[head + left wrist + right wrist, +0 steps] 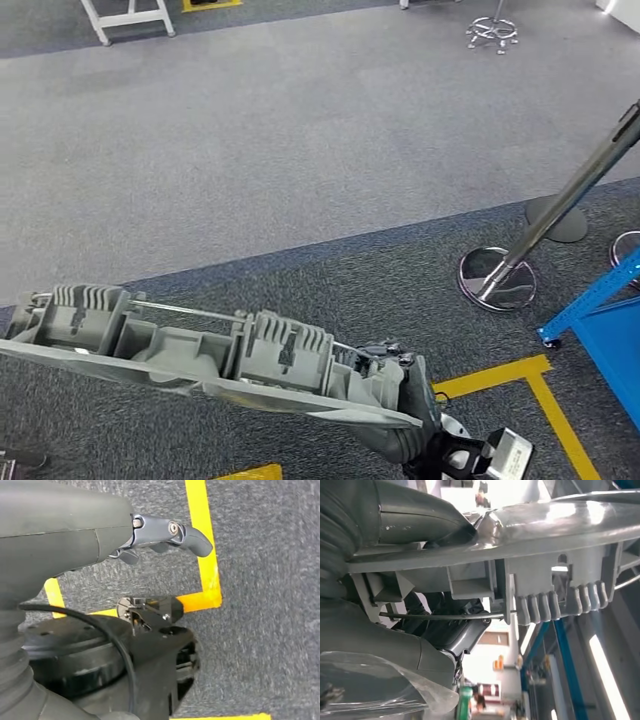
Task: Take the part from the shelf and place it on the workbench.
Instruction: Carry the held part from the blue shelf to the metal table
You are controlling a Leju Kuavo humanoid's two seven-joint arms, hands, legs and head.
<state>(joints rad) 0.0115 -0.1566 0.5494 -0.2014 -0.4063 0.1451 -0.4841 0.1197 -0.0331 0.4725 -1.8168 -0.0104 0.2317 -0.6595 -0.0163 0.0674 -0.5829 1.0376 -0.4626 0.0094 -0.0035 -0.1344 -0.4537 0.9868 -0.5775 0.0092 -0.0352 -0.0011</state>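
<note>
The part [226, 360] is a long grey plastic moulding with ribbed blocks and a thin metal rod along it. It hangs level above the carpet, low in the head view. My right hand [411, 420] grips its right end. In the right wrist view the part [554, 555] runs across the picture, with the thumb [414, 515] on one side and the dark fingers [448, 630] curled round the other. My left hand [151, 532] hangs above the floor with a finger stretched out and nothing in it.
Grey carpet with yellow tape lines [521, 375] lies below. A chrome post base [498, 278] with a slanting pole stands at the right, and a blue metal frame [604, 330] at the right edge. White table legs [128, 18] and a chair base [492, 30] are far off.
</note>
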